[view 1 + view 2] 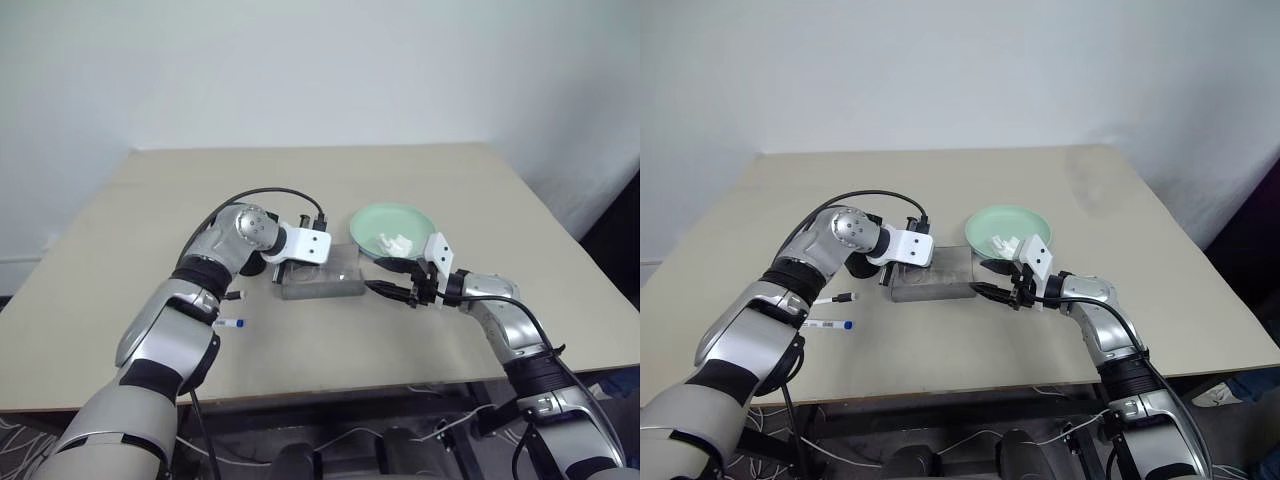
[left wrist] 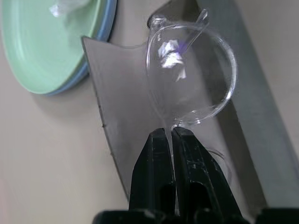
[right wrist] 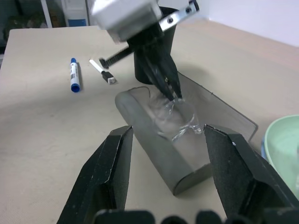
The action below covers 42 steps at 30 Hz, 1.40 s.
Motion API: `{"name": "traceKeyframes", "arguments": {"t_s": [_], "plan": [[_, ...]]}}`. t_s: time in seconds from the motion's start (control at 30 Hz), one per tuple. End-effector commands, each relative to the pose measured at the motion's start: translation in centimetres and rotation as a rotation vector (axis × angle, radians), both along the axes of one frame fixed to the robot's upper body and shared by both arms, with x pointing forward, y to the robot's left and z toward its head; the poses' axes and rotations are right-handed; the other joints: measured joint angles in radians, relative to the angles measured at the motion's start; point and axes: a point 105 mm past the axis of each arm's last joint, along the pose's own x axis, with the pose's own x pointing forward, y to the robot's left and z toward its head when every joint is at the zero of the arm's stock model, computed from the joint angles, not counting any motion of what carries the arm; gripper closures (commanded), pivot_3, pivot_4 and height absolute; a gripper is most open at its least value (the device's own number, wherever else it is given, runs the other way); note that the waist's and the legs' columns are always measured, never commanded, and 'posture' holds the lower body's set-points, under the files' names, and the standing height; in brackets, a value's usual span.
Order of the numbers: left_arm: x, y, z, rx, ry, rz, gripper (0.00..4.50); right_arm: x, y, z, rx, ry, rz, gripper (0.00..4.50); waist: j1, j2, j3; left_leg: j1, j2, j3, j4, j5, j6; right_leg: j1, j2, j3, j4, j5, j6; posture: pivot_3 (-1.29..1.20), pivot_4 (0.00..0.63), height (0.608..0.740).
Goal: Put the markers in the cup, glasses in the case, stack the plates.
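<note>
Over the open case [image 3: 187, 154] at mid-bench, the left end effector [image 2: 169, 135] is clenched on the rim of the glasses [image 2: 191, 70], judged light, slippery and fragile; the right end effector [image 3: 168, 140] stands released beside the case.

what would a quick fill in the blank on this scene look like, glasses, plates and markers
1. The left gripper is shut on the ____.
2. The glasses hang over the open grey ____.
3. The mint green plate lies on top of the ____ plate.
4. Both markers lie on the ____, not in the cup.

Missing words: glasses; case; light blue; table
</note>
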Motion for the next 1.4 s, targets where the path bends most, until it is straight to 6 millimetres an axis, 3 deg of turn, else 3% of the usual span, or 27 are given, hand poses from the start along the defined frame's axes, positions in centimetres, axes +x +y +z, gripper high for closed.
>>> {"name": "traceKeyframes", "arguments": {"t_s": [0.03, 0.33, 0.57, 0.7, 0.87, 1.0, 1.07, 1.27, 1.4], "plan": [[1.1, -0.8, 1.5, -0.006, -0.083, 0.002, 4.49, 0.3, -0.1, 1.4, 0.014, -0.058, -0.007, 1.87, 0.0, 0.0, 0.0, 0.0, 0.0, 0.0, 0.0, 0.0, 0.0, 0.0, 0.0, 0.0, 0.0, 0.0, 0.0, 0.0, 0.0, 0.737], [1.9, -0.4, 1.7, -0.01, -0.131, 0.056, 4.49, 0.3, -0.1, 1.2, 0.013, -0.052, -0.01, 1.87, 0.0, 0.0, 0.0, 0.0, 0.0, 0.0, 0.0, 0.0, 0.0, 0.0, 0.0, 0.0, 0.0, 0.0, 0.0, 0.0, 0.0, 0.737], [0.9, -0.5, 1.0, -0.024, -0.042, 0.029, 4.49, 0.4, 0.0, 1.2, 0.014, -0.056, -0.007, 1.87, 0.0, 0.0, 0.0, 0.0, 0.0, 0.0, 0.0, 0.0, 0.0, 0.0, 0.0, 0.0, 0.0, 0.0, 0.0, 0.0, 0.0, 0.737], [0.5, -0.7, 1.1, -0.037, -0.012, 0.014, 3.56, 0.4, 0.1, 1.2, 0.015, -0.058, -0.006, 1.87, 0.0, 0.0, 0.0, 0.0, 0.0, 0.0, 0.0, 0.0, 0.0, 0.0, 0.0, 0.0, 0.0, 0.0, 0.0, 0.0, 0.0, 0.737], [0.7, -2.3, 3.1, -0.168, -0.021, 0.01, 1.83, 0.5, 0.2, 1.2, 0.016, -0.058, -0.003, 1.87, 0.0, 0.0, 0.0, 0.0, 0.0, 0.0, 0.0, 0.0, 0.0, 0.0, 0.0, 0.0, 0.0, 0.0, 0.0, 0.0, 0.0, 0.737], [1.5, -3.8, 5.7, -0.307, -0.055, 0.042, 1.83, 0.5, 0.3, 1.2, 0.018, -0.059, 0.0, 1.87, 0.0, 0.0, 0.0, 0.0, 0.0, 0.0, 0.0, 0.0, 0.0, 0.0, 0.0, 0.0, 0.0, 0.0, 0.0, 0.0, 0.0, 0.737], [2.0, -3.7, 6.0, -0.31, -0.086, 0.062, 2.27, 0.5, 0.3, 1.3, 0.019, -0.063, 0.0, 1.87, 0.0, 0.0, 0.0, 0.0, 0.0, 0.0, 0.0, 0.0, 0.0, 0.0, 0.0, 0.0, 0.0, 0.0, 0.0, 0.0, 0.0, 0.737], [2.8, -2.3, 4.2, -0.15, -0.168, 0.085, 4.19, 0.5, 0.3, 2.8, 0.047, -0.096, 0.01, 1.87, -0.001, 0.0, 0.0, 0.001, 0.0, 0.0, 0.0, 0.0, 0.0, 0.0, 0.0, 0.0, 0.001, 0.0, 0.0, 0.0, 0.0, 0.737], [3.4, -1.7, 3.2, -0.094, -0.198, 0.121, 4.19, 0.3, 0.2, 4.4, 0.085, -0.116, 0.023, 1.87, 0.0, 0.0, 0.0, 0.0, 0.0, 0.0, 0.0, 0.0, 0.0, 0.0, 0.001, 0.0, 0.001, 0.0, 0.0, 0.0, 0.0, 0.737]]}}
